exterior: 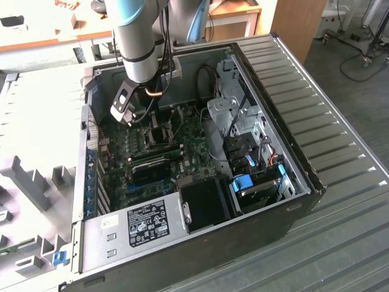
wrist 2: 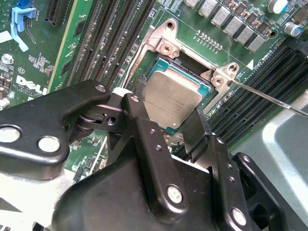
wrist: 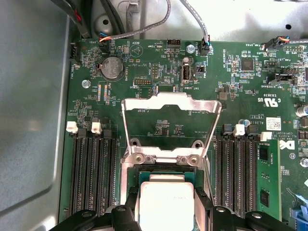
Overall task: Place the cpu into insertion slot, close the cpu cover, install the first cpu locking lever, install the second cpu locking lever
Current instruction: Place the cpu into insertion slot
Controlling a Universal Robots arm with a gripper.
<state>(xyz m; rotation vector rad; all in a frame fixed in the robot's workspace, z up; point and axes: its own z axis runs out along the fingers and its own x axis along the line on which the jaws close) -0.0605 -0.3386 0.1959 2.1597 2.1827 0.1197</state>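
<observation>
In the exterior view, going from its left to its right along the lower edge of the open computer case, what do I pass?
small blue plastic block → silver metal box with a black label → black square plastic housing → blue plastic drive tab → ribbed grey metal surface

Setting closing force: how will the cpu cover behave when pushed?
The cpu cover is a thin metal frame with a large cut-out, so it is probably light and slightly springy. It is flipped open and seems hinged at the edge of the insertion slot, so a push likely swings it rather than slides it.
</observation>
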